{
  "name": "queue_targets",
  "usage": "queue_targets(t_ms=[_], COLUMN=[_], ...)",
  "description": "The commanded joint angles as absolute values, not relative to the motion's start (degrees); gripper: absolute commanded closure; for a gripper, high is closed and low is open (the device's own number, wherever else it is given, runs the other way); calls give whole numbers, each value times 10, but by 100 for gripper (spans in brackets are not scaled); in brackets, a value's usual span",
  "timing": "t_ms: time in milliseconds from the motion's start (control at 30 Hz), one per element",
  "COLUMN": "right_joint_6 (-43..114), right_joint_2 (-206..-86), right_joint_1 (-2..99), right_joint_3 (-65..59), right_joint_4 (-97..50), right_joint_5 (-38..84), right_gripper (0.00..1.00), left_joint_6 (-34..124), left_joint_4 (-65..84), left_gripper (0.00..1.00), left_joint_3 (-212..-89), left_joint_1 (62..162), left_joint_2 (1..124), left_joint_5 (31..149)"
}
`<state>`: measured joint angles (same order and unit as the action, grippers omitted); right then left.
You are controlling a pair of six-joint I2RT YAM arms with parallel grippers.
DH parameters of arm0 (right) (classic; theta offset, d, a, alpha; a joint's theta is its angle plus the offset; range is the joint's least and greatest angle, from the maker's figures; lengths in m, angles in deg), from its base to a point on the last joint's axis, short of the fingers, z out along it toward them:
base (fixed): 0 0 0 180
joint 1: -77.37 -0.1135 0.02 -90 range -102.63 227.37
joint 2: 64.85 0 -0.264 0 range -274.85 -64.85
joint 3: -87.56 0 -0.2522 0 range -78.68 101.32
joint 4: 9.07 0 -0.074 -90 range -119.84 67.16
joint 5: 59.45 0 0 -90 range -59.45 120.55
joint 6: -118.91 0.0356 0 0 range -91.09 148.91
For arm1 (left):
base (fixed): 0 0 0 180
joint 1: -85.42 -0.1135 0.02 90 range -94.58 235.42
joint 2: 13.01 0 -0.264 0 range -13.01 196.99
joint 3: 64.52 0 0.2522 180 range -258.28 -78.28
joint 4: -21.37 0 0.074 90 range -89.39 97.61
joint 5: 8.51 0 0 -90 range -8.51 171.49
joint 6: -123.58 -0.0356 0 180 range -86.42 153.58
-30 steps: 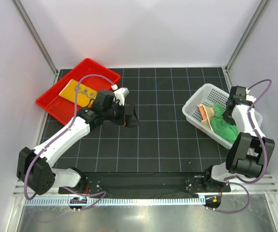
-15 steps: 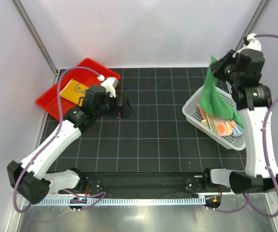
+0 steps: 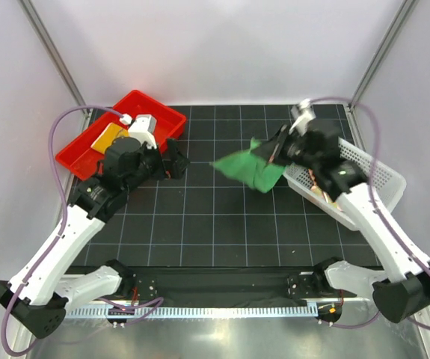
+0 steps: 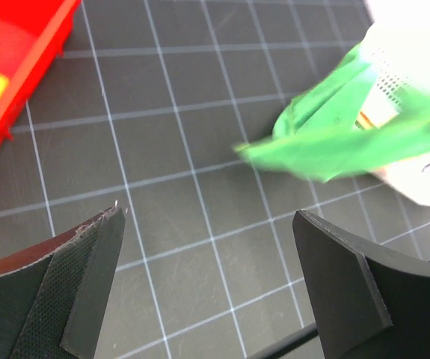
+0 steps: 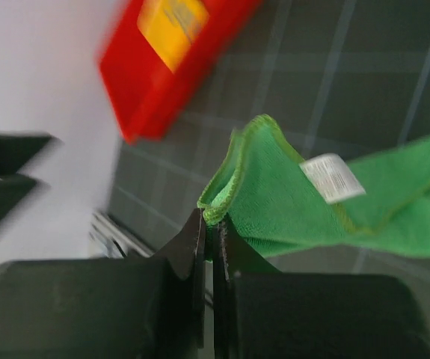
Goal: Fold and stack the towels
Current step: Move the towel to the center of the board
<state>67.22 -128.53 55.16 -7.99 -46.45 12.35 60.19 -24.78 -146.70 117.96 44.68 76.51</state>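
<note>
Early going: the right gripper clenches the green towel by its edge above the bench; the left gripper gapes empty. The yellow towel lies in the tray; nothing is stacked.

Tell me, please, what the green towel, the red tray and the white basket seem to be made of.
Green towel: soft matte cloth, likely microfibre; fuzzy nap, stitched hem, sewn label, hangs limp.
Red tray: probably moulded plastic, smooth, slightly glossy; uniform colour, thin raised rim.
White basket: probably plastic; thin walls perforated in a regular grid.
</note>
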Motion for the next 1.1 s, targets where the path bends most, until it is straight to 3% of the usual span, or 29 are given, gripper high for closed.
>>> queue_targets(t_ms=[0, 167, 300, 500, 633, 767, 833, 1067], right_joint_6=[700, 730, 730, 738, 750, 746, 732, 743], right_joint_2=[-1272, -1259, -1275, -1253, -1206, -1183, -1178, -1201], right_joint_1=[504, 494, 493, 492, 492, 492, 492, 492], right_joint_3=[-222, -385, -400, -441, -488, -465, -456, -444], right_joint_4=[-430, -391, -434, -526, -491, -544, -565, -559], right_joint_5=[123, 167, 223, 290, 247, 285, 303, 322], right_gripper=[99, 93, 90, 89, 66, 48, 42, 37], left_joint_6=[594, 598, 622, 684, 693, 738, 755, 773], left_joint_4=[-262, -259, -211, -111, -95, -54, -13, 37], left_gripper=[3, 7, 12, 15, 16, 16, 16, 19], left_joint_3=[-1446, -1386, -1334, -1300, -1310, -1292, -1275, -1279], left_joint_1=[1179, 1178, 1180, 1214, 1256, 1261, 1260, 1261], left_joint_2=[439, 465, 508, 598, 659, 706, 721, 777], left_joint_5=[762, 834, 919, 944, 892, 870, 862, 909])
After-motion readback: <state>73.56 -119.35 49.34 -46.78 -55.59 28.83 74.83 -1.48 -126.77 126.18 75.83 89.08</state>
